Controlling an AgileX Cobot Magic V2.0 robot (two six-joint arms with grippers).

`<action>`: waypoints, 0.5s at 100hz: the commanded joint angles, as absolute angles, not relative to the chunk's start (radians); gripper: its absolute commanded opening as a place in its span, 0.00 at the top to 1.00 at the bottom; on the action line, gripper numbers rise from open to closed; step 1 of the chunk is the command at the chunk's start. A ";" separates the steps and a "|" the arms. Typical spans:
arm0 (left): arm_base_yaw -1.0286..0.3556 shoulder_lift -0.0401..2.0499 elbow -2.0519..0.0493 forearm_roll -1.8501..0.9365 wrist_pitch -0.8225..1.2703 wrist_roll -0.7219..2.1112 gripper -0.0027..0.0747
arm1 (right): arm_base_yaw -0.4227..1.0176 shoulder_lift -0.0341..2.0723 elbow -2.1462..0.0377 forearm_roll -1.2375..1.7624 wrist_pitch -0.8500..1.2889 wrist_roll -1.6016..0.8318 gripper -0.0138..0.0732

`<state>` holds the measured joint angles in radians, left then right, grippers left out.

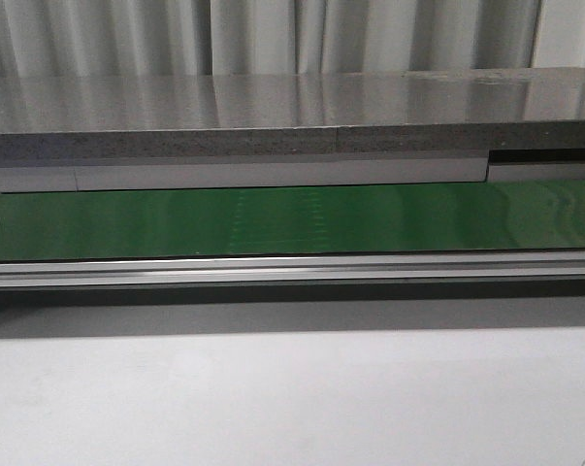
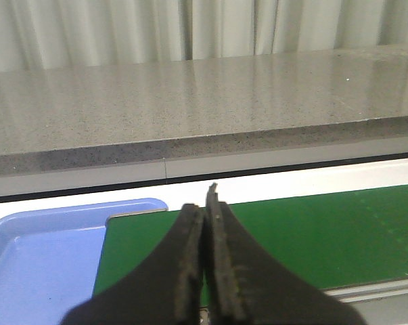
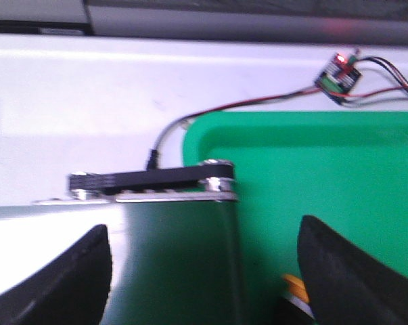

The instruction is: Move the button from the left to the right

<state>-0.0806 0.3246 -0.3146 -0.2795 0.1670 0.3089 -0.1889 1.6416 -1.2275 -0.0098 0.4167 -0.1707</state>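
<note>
Only a small part of the button (image 3: pixel 293 285) shows in the right wrist view: an orange-yellow cap edge over a dark body. It sits low at the green tray's (image 3: pixel 325 169) near edge, just inside one finger. My right gripper (image 3: pixel 204 227) is open and empty, with its jaws spread wide over the end of the dark green belt (image 3: pixel 176 264) and the tray's edge. My left gripper (image 2: pixel 205 203) is shut with nothing between the pads. It hovers over the green belt (image 2: pixel 312 230) beside a blue tray (image 2: pixel 41 264). Neither gripper shows in the front view.
The front view shows the green conveyor belt (image 1: pixel 292 218), its aluminium rail (image 1: pixel 292 270), a grey stone ledge (image 1: pixel 273 116) behind and the white table (image 1: pixel 292 398) in front. A small circuit board (image 3: pixel 337 74) with red and black wires lies beyond the green tray. A black bracket (image 3: pixel 149 181) marks the belt's end.
</note>
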 commanded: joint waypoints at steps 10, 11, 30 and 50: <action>-0.088 0.331 -0.343 -0.290 0.091 0.309 0.99 | -0.089 1.566 -1.234 0.037 0.339 -0.182 0.19; -0.088 0.331 -0.343 -0.290 0.091 0.309 0.99 | -0.085 1.564 -1.231 0.042 0.339 -0.182 0.19; -0.088 0.331 -0.343 -0.290 0.091 0.309 0.99 | 0.022 1.511 -1.138 0.086 0.256 -0.182 0.19; -0.088 0.331 -0.343 -0.290 0.091 0.309 0.99 | 0.107 1.395 -1.000 0.123 0.178 -0.182 0.19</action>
<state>-0.0806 0.3246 -0.3146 -0.2795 0.1670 0.3089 0.0857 1.4843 -1.0205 0.1022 0.2709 -0.1707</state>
